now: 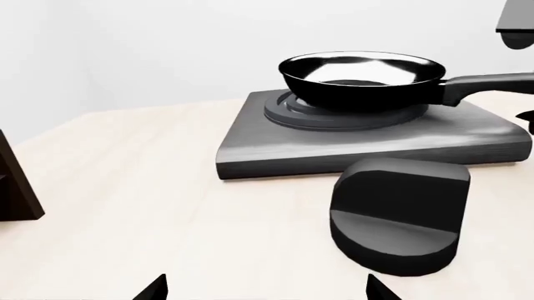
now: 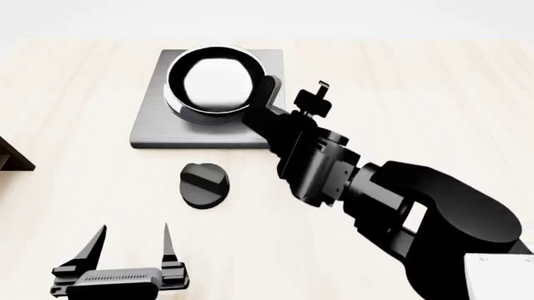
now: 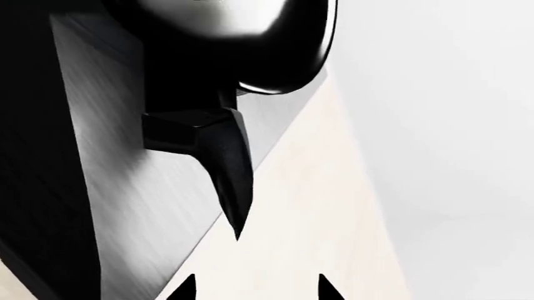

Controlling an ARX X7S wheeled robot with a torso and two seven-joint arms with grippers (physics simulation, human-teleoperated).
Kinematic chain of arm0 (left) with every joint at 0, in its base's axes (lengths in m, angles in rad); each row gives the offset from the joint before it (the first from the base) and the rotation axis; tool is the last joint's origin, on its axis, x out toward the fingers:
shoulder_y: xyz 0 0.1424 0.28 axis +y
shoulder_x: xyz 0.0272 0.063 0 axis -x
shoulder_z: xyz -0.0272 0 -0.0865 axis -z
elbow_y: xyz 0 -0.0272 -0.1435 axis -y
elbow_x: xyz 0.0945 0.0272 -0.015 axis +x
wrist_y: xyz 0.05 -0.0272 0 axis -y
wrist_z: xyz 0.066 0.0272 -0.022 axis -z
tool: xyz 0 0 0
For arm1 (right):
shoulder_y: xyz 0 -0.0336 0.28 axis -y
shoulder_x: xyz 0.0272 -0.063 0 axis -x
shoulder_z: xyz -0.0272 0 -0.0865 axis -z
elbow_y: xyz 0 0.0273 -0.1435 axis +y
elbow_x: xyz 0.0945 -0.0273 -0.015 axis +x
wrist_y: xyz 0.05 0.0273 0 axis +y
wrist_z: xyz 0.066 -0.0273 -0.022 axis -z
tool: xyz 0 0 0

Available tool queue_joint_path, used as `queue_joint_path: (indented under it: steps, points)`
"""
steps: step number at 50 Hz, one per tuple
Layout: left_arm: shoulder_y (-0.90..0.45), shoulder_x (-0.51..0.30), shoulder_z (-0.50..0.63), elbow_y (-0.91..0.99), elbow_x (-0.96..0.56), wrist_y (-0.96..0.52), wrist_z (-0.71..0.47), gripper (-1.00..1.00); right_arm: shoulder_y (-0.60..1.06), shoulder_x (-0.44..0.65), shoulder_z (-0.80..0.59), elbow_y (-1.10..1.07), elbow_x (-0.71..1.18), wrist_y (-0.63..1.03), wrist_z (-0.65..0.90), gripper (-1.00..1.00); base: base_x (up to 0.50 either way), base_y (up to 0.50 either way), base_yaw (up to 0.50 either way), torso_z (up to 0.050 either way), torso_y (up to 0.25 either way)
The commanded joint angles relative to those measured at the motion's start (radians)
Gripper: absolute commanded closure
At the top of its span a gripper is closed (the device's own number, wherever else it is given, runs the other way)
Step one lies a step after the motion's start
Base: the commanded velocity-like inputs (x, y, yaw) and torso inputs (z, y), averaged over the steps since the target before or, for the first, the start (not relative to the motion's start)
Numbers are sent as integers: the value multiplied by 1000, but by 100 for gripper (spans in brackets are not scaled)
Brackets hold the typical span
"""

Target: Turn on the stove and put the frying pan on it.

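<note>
The left gripper (image 2: pixel 132 245) sits in the lower left of the head view, over bare bench (image 2: pixel 434 94), with its two pointed fingers spread apart and nothing between them. Above it in the picture lies a small round black knob (image 2: pixel 204 185), flat on the bench just in front of the stove (image 2: pixel 150 128). The right gripper (image 2: pixel 311 100) reaches from the lower right toward the centre top, at the right edge of the stove, where the pan's handle (image 1: pixel 488 84) points. It is spread, not pinching the handle. The frying pan (image 2: pixel 212 84) stands upright on the ring burner (image 1: pixel 334 115) of the stove, in the upper left of the head view. Its pale inside looks glossy. A dark brown object (image 2: pixel 12 159) shows at the left edge.
</note>
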Motion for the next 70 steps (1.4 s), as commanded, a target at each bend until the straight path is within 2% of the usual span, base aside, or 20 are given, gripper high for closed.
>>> queue_joint_path:
  steps: [1,9,22,36,43,57,58,66,70]
  points:
    - [1,17,-23,-6,5,3,34,-100,-19,-20,25,-14,-23,7,-3,-100,0,0,0,0,0]
    - [2,16,-23,-7,3,5,34,-100,-14,-20,28,-17,-1,-1,-15,-100,0,0,0,0,0]
    - [2,12,-19,1,4,2,31,-100,55,-20,33,-9,274,-55,-185,-100,0,0,0,0,0]
    - [3,9,-18,3,0,2,31,-100,84,-20,29,18,325,-103,-272,-100,0,0,0,0,0]
    - [4,7,-14,11,1,-3,29,-100,117,-8,70,20,390,-133,-336,-100,0,0,0,0,-2]
    - [4,4,-9,23,3,-16,23,-100,163,171,137,-278,453,-100,-217,-100,0,0,0,0,0]
    - [4,3,-12,27,-2,-21,21,-100,162,209,136,-360,449,-101,-180,-100,0,0,0,0,0]
    - [2,-3,-15,48,-12,-42,16,-100,141,365,179,-612,467,-112,-11,-100,0,0,0,0,0]
    - [0,-5,-13,66,-7,-56,9,-100,119,467,195,-812,449,-124,142,-100,0,0,0,0,0]
